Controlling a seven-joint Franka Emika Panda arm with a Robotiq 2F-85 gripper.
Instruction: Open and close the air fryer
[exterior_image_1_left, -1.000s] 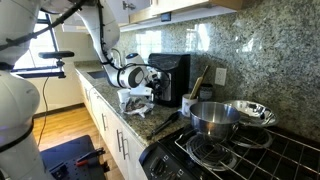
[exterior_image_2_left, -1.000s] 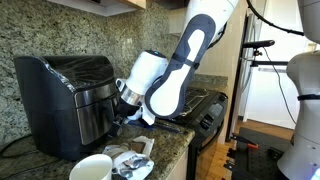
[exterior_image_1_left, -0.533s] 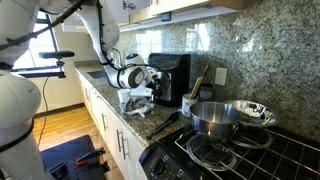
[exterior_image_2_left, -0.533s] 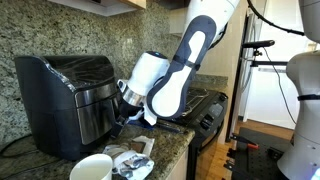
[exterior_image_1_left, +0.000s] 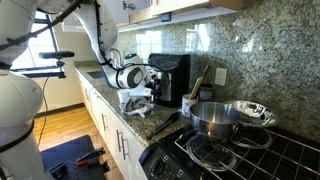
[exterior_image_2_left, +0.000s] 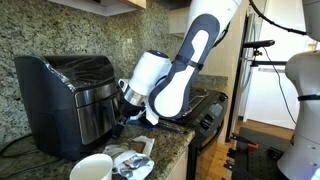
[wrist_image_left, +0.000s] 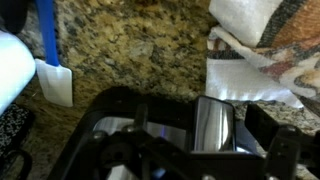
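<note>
End effector (exterior_image_2_left: 123, 108): hard up against the front drawer (exterior_image_2_left: 97, 112) of the air fryer (exterior_image_2_left: 60, 88) in both exterior views, dark on dark. Its jaws stand wide open, and are not closed on the handle.
Wrist view: a silvery piece (wrist_image_left: 215, 122) sits inside the end effector's black frame. It may be the drawer's trim, but it is too blurred to say.
Air fryer: tall, glossy black, at the back of the worktop (wrist_image_left: 130, 50) against the granite wall. Its drawer looks flush with the body.
Handling: a rigid shell, probably heavy enough to stay put. The slick casing offers no purchase, and the whole unit might creep on polished stone if the drawer sticks.
Where to hold: the drawer's front handle, jaws closed across it, then a straight, level pull and push.
Close by: a crumpled patterned cloth (wrist_image_left: 265, 40) and a blue-handled spatula (wrist_image_left: 48, 60) lie on the stone beneath the wrist. A white cup (exterior_image_2_left: 92, 168) stands just in front of the fryer.
Further out: a steel pot (exterior_image_1_left: 213, 118) on the stove (exterior_image_1_left: 245, 155), well apart.
</note>
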